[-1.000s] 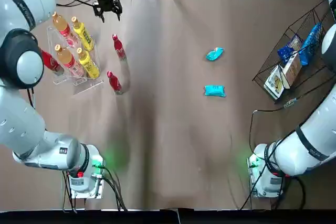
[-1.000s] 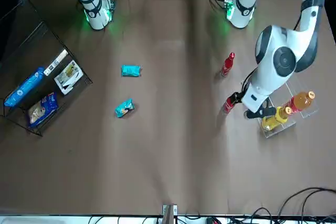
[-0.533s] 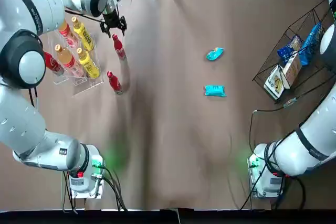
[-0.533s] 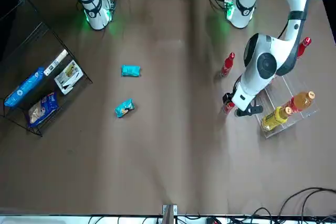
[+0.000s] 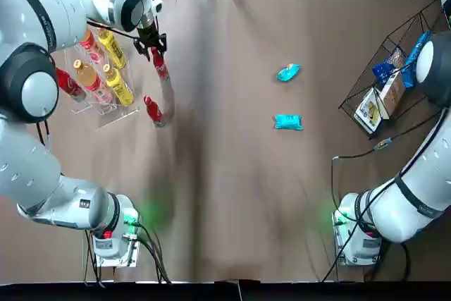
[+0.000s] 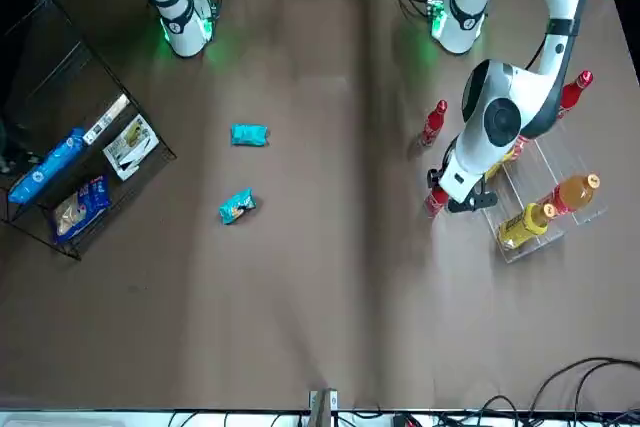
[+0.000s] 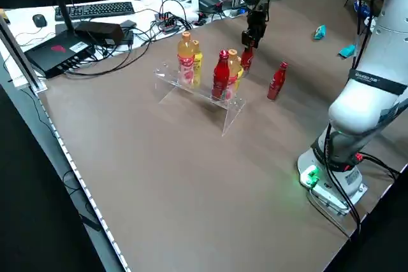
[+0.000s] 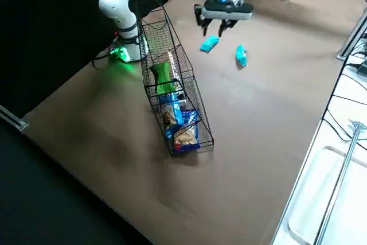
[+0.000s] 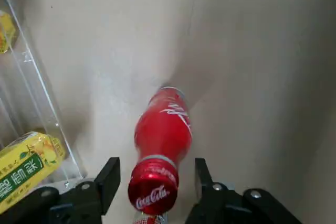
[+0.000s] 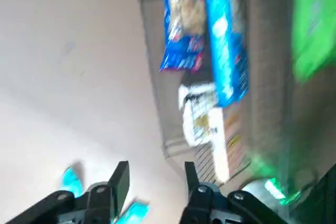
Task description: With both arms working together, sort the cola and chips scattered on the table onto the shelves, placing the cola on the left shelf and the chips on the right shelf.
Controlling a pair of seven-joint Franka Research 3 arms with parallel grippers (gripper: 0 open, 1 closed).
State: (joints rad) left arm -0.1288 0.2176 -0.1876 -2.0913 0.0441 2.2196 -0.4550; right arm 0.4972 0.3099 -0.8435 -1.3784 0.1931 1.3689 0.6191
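Progress: we count one cola on the left shelf and green chips on the right shelf. Left jaws open astride a counter bottle; right jaws open, empty; another bottle and two teal packets remain.

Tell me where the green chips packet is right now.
The green chips packet already sits inside the black wire-mesh shelf, at the end nearest the right arm's base, above the blue bags, as the right side view shows.
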